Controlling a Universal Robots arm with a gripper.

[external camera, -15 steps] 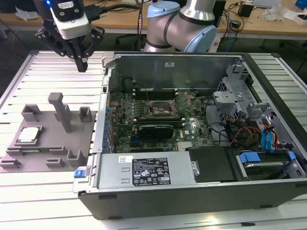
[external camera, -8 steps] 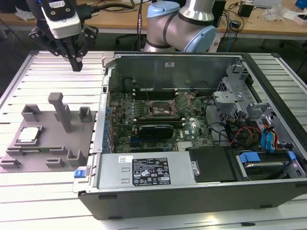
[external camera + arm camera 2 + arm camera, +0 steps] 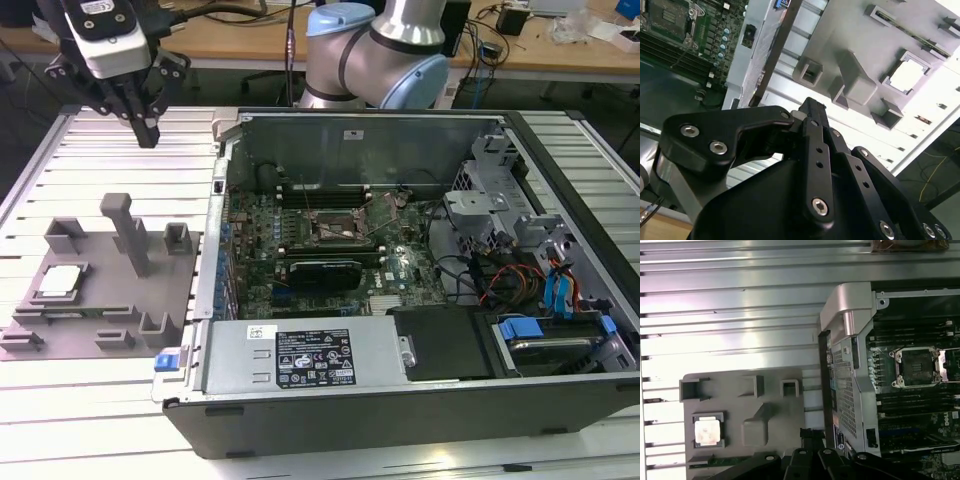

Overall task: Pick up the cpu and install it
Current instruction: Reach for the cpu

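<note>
Cpu (image 3: pixel 60 280): far over on the exterior view's left, flat in its square nest, pale top up, nothing touching it. The first wrist view has it too (image 3: pixel 707 431).

Fixture plate (image 3: pixel 112 308): grey, resting on the slatted tabletop (image 3: pixel 100 410) just beside the open computer case (image 3: pixel 400 425). Its posts stand upright, and the cpu sits at its outer end.

Pincer (image 3: pixel 148 135): up in the air over the tabletop, beyond the plate's far edge and well apart from the cpu. It is clenched tight, fingers together, and it carries nothing.

Silver box (image 3: pixel 300 355): the labelled unit along the case's near edge, playing no part so far.

Socket (image 3: pixel 333 228): mid-motherboard inside the case, to the exterior view's right of the plate. Its centre looks dark, with no pale chip seated there.

Progress: I'd call this the very start. The cpu has not been lifted and the socket looks unfilled, so both the pick and the install are left to do.
</note>
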